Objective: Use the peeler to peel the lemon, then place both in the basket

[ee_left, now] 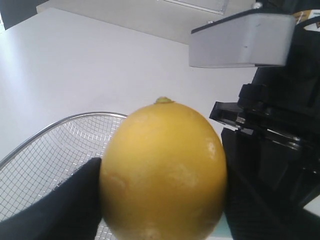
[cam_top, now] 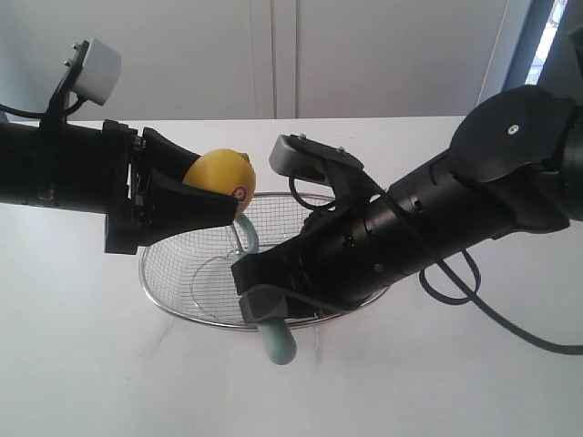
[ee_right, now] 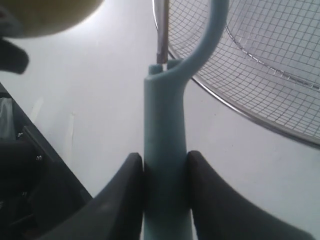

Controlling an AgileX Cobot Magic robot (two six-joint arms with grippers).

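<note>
My left gripper (cam_top: 217,196) is shut on the yellow lemon (cam_top: 221,173), holding it in the air over the basket's left rim; its red-and-white sticker (cam_top: 240,192) faces the camera. In the left wrist view the lemon (ee_left: 163,172) fills the space between both black fingers. My right gripper (cam_top: 264,305) is shut on the handle of the teal-green peeler (cam_top: 279,343), whose loop head (cam_top: 249,232) rises toward the lemon's underside. The right wrist view shows the peeler (ee_right: 165,150) clamped between the fingers, with its thin blade (ee_right: 162,30) pointing up. The wire-mesh basket (cam_top: 182,264) sits on the table below both grippers.
The white table (cam_top: 82,364) spreads around the basket. A black cable (cam_top: 483,309) loops off the right arm onto the table at the right. A wall stands behind the table's far edge.
</note>
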